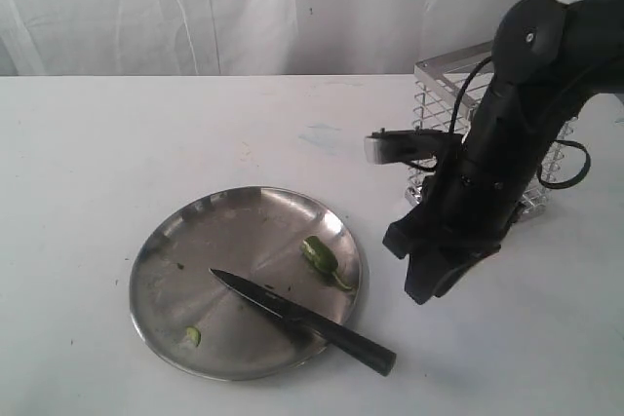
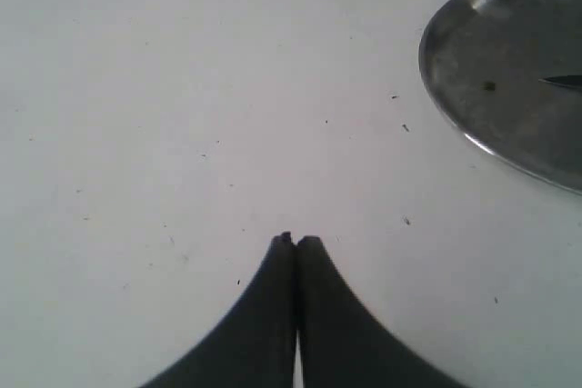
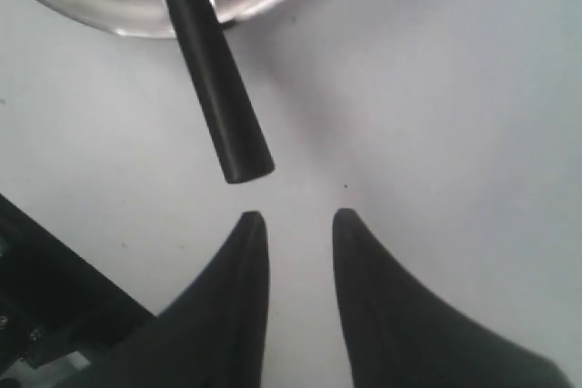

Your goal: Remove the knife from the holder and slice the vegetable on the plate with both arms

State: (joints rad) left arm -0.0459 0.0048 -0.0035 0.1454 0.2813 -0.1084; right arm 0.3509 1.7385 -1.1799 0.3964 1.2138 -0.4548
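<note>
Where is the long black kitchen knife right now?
In the exterior view, the knife lies across the round steel plate's lower right, its handle overhanging the rim toward the right claw.

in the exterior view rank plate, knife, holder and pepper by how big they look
1 plate
2 knife or holder: unsure, since the arm hides much of the holder
3 pepper, smallest
</note>
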